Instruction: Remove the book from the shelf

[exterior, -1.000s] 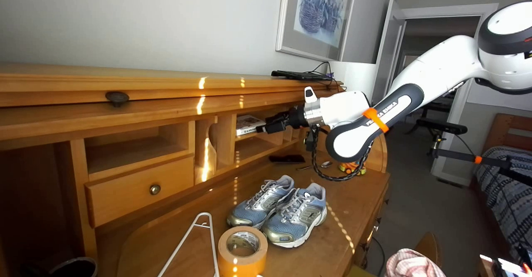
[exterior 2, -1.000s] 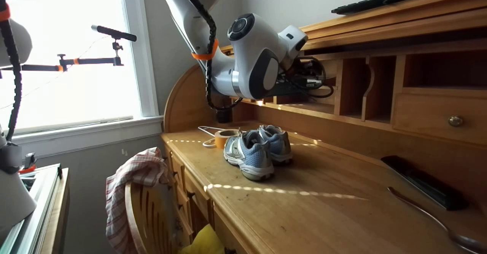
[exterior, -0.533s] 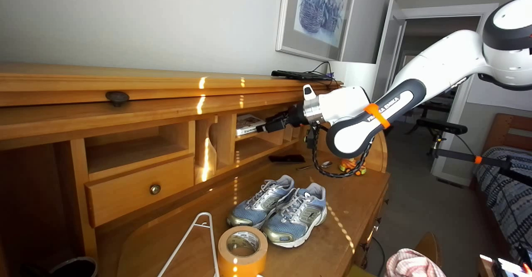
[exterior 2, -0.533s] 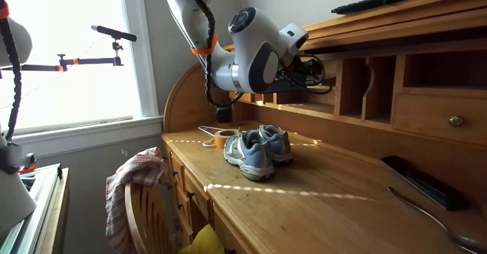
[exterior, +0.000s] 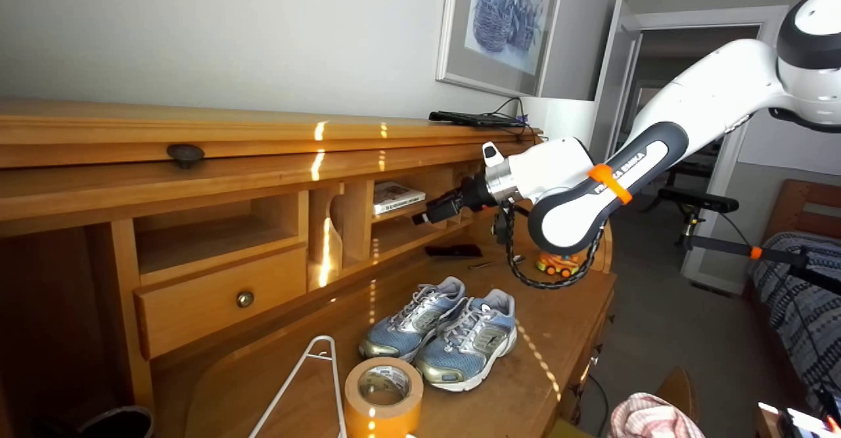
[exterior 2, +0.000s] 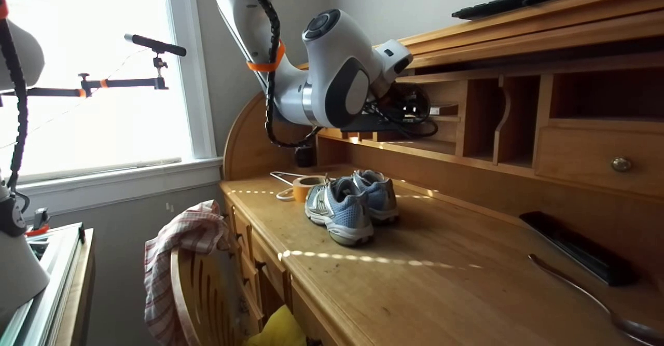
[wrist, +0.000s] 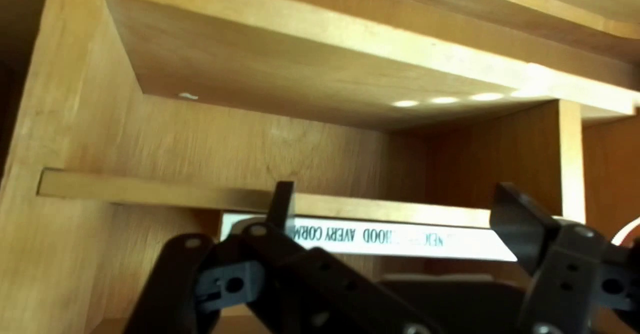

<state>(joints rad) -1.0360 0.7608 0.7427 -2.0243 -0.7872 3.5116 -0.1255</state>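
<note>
Jaws apart, your gripper [wrist: 396,210] faces one book [wrist: 395,240], edge outward on its shelf [wrist: 150,189] — headroom above, two sneakers [exterior: 468,343] below.

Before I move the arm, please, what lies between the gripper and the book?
Nothing visible: in an exterior view, a bare gap separates the gripper from the book; in the wrist view, only the open gripper covers part of it.

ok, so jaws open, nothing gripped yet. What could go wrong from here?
1. The black jaws open lengthwise along the flat white-spined book, which runs past them on one side; advancing might shove it deeper instead of gripping it.
2. It lies close to the front edge of the honey-brown wooden shelf; jaws coming in low could catch that edge.
</note>
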